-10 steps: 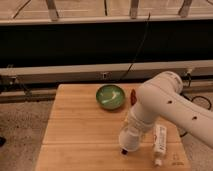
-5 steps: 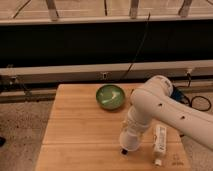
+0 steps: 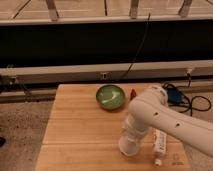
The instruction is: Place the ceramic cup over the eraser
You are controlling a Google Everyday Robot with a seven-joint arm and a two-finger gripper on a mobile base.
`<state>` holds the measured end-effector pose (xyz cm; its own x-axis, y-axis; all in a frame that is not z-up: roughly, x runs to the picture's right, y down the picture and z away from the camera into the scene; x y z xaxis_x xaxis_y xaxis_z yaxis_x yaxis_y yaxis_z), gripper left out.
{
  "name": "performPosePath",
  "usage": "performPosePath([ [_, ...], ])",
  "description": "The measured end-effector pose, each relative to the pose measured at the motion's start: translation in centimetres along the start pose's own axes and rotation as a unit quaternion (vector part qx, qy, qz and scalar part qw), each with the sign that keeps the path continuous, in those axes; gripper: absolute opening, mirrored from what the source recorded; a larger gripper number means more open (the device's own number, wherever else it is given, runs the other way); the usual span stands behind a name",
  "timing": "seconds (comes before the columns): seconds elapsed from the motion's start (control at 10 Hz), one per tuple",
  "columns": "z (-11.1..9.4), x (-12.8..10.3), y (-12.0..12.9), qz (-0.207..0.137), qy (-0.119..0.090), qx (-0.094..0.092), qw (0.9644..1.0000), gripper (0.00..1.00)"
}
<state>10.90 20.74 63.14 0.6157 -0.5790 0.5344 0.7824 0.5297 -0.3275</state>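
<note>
The gripper is well above the near side of the table, just left of the white tube. The green bowl sits farther back. I cannot tell if the gripper is open or closed.

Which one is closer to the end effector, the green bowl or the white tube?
The white tube, lying flat near a front corner of the table, just beside the end effector, which is well above the wood. The green bowl sits farther back.

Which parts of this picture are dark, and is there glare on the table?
Camera view: the black band behind is darkest; the wooden table is evenly lit, no hard shadow; a pale sheen sits inside the green bowl; the gripper hangs well above the table's front.
</note>
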Motion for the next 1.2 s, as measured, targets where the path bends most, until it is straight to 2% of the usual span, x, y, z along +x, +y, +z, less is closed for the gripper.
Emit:
performPosePath([
  [0.3, 3.4, 0.0, -0.2, -0.005, -0.016, -0.019, 0.9997, 0.41],
  [0.5, 4.7, 0.4, -0.2, -0.005, -0.022, -0.03, 0.9993, 0.59],
  [0.7, 5.7, 1.1, -0.4, -0.002, -0.024, -0.032, 0.9992, 0.76],
  [0.8, 5.8, 1.2, -0.4, -0.002, -0.022, -0.03, 0.9993, 0.8],
  [1.0, 4.8, 1.4, -0.5, 0.001, -0.02, -0.024, 0.9995, 0.8],
  [1.2, 4.6, 1.9, -0.6, 0.002, -0.021, -0.024, 0.9995, 0.8],
])
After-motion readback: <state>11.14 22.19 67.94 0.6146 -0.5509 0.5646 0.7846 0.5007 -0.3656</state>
